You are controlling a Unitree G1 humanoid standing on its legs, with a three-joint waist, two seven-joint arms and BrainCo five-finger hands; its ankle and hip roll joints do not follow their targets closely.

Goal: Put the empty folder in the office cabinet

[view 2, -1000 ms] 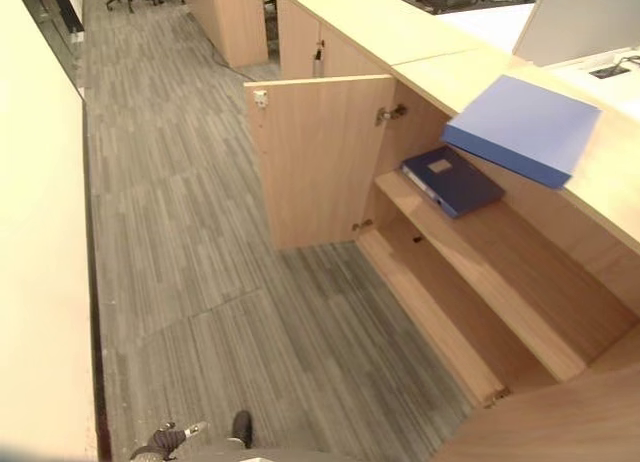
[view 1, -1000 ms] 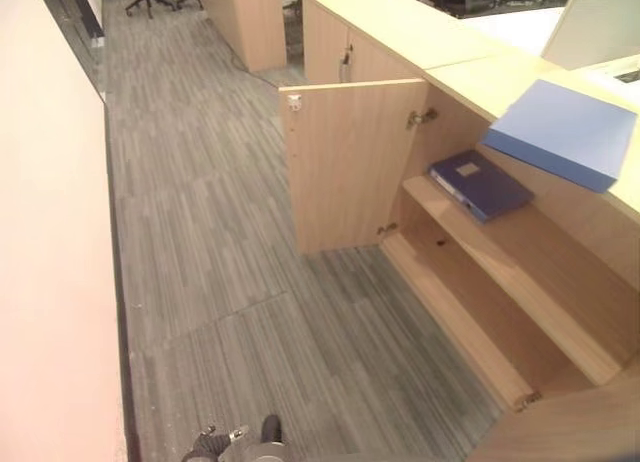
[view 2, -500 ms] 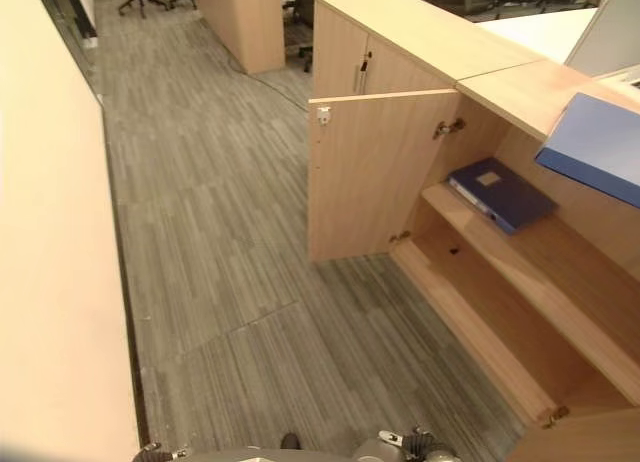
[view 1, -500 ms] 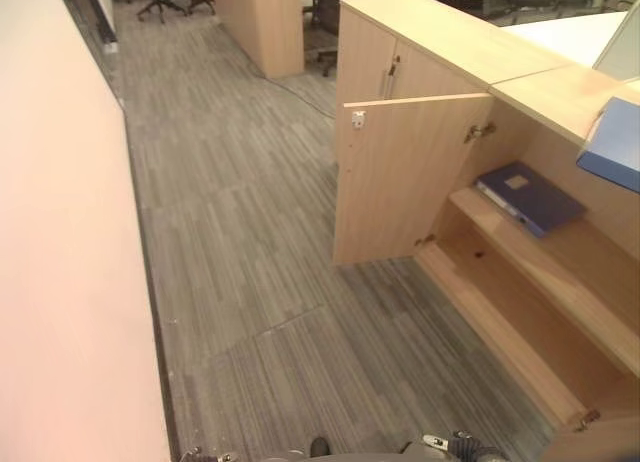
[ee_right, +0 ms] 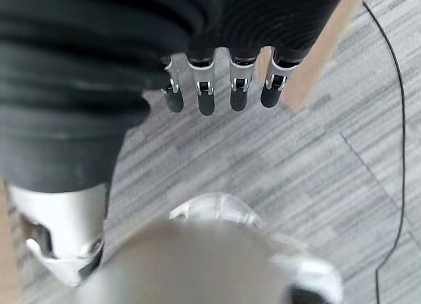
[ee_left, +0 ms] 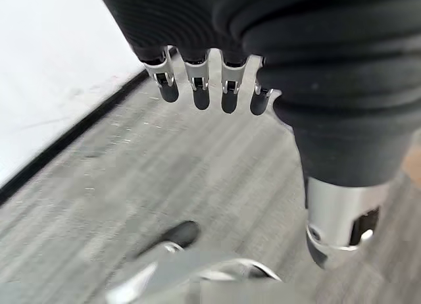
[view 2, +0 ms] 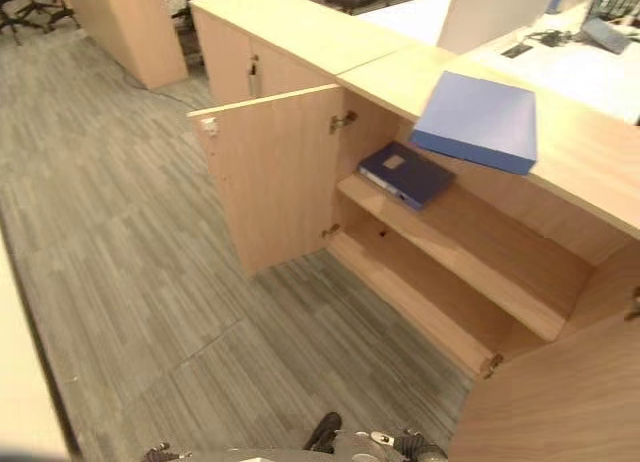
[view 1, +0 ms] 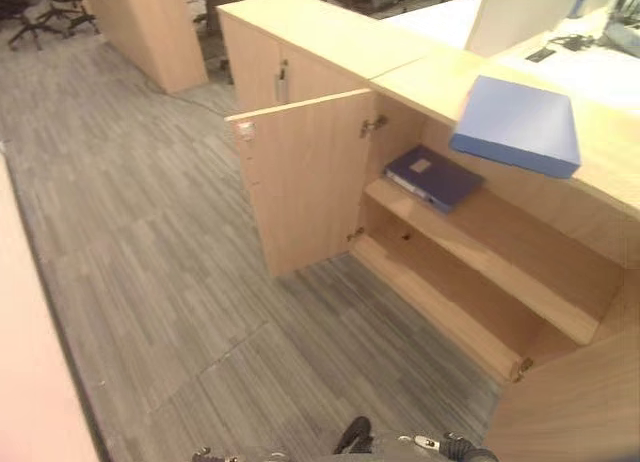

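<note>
Pale wood office cabinet at the right of the head views, one door swung wide toward the grey striped carpet floor, a second door edge open at the lower right. Two shelves exposed inside: on the upper shelf, a dark blue binder lying flat with a small pale label on its cover, close to the hinge side; lower shelf bare. On the cabinet top, serving as a bench, a lighter blue folder lying flat with its front edge jutting slightly past the bench's edge, directly above the open compartment and apart from the binder below. Possibly empty, though not readable from this angle. Further along the wall, another closed cabinet unit with a metal handle. White desk surface beyond the bench. Left robot hand seen in its own wrist view hanging over the carpet, fingers straight and relaxed in a row, thumb apart, holding nothing. Right robot hand likewise over the carpet beside a strip of pale wood, fingers straight and loose, nothing in its grasp. Both well apart from the folder.
</note>
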